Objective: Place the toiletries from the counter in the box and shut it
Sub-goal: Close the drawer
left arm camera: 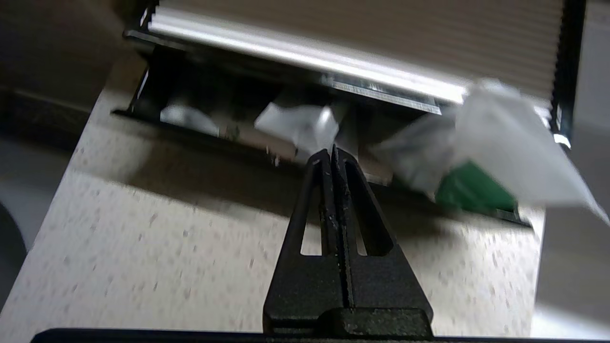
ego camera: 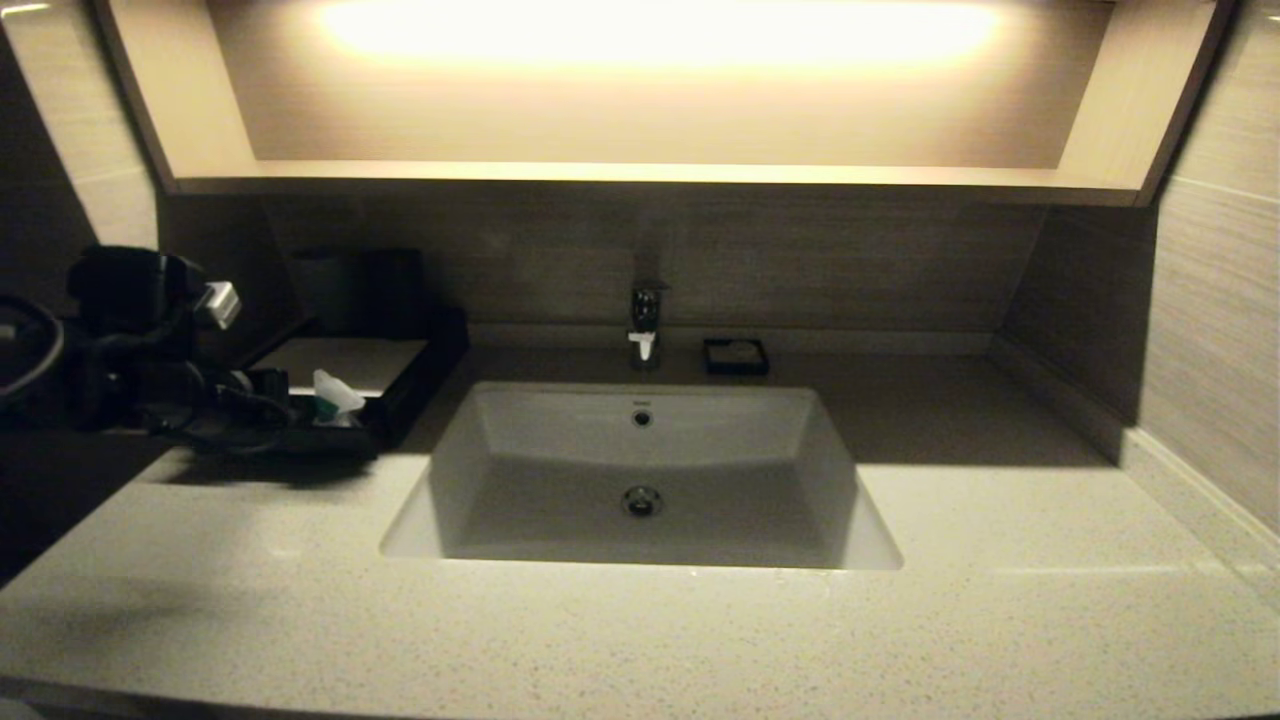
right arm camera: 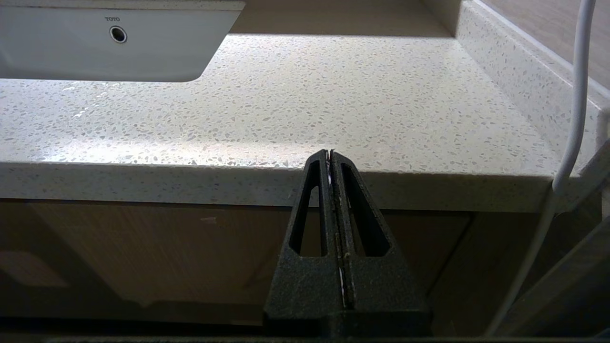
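Black box (ego camera: 395,385) w/ drawer (left arm camera: 248,138) out, packets (left arm camera: 476,157) inside; left gripper (left arm camera: 332,151) pressed together at drawer front. Right gripper (right arm camera: 330,153) pressed together in front of counter (right arm camera: 333,109) edge, above counter height.

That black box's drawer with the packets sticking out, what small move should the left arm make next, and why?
Probably nudge the shut left gripper forward against the front of the pull-out drawer of the low black box. The drawer is open, and the clear-plastic packet with the green label pokes over its edge, so it may need tucking in first. The right gripper sits parked in front of the counter edge, above counter height.
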